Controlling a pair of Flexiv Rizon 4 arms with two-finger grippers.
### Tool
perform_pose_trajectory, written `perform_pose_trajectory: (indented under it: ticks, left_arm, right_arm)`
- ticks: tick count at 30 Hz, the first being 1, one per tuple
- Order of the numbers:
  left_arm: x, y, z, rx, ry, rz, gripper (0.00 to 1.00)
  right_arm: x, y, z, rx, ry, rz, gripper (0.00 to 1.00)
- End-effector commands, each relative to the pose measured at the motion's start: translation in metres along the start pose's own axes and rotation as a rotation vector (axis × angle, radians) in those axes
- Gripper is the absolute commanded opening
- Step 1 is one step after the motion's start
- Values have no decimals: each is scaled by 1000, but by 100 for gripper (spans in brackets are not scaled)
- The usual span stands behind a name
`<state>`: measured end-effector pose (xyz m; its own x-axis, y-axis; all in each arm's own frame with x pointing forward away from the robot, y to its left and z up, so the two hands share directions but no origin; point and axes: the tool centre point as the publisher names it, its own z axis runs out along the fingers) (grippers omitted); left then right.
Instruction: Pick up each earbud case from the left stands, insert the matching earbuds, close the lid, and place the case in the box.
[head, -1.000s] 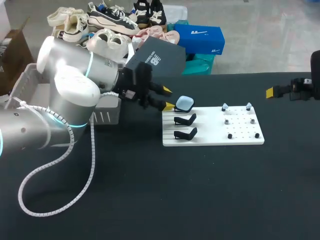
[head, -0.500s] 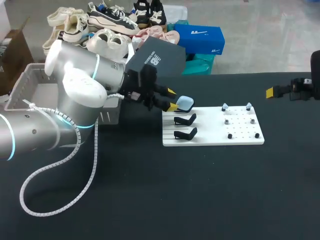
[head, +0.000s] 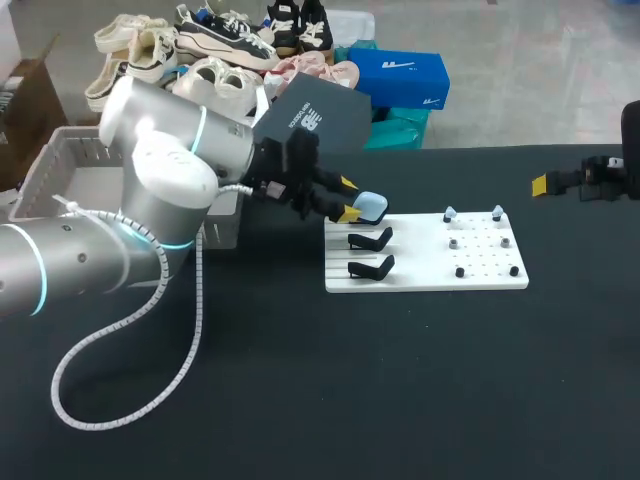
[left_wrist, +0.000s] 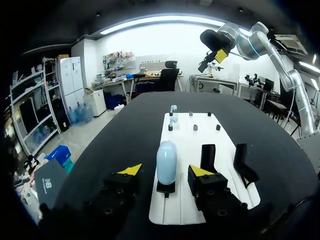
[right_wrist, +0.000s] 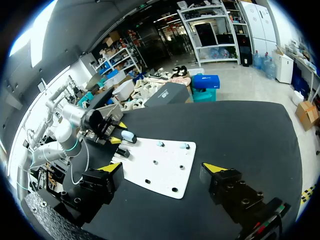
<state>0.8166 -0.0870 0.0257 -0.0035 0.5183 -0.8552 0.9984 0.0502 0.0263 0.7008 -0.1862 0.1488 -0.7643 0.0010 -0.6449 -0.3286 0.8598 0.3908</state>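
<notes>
A light blue earbud case (head: 371, 207) stands upright on the rearmost black stand of the white board (head: 425, 280). My left gripper (head: 347, 199) is open around it. In the left wrist view the case (left_wrist: 166, 161) sits between the yellow fingertips (left_wrist: 131, 170) with a gap on each side. Two more black stands (head: 371, 240) in front of it are empty. Small earbuds (head: 450, 213) sit on pegs on the board's right half. My right gripper (right_wrist: 163, 167) hangs wide open and empty above the table's far right (head: 548, 183).
A pale grey crate (head: 215, 233) stands at the table's back left, partly hidden behind my left arm. A white cable loops from that arm onto the black tabletop (head: 330, 390).
My left gripper has moved right until its fingers flank the blue case, and they have narrowed a little. The right arm has not moved.
</notes>
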Motion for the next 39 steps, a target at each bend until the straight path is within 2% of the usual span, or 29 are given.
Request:
perform_pose_trajectory:
  ticks: [1,8,17,39]
  left_arm:
    - [1,9,5,14,-1,-3,57]
    - [-1,11,7,29,-10,-4,55]
    - [-1,5,11,57,-16,-1,51]
    - [1,4,18,68,-28,22,46]
  right_arm:
    - [0,0,0,0,3,0,100]
    - [0,0,0,0,3,0,100]
    - [0,0,0,0,3,0,100]
    - [0,0,0,0,3,0,100]
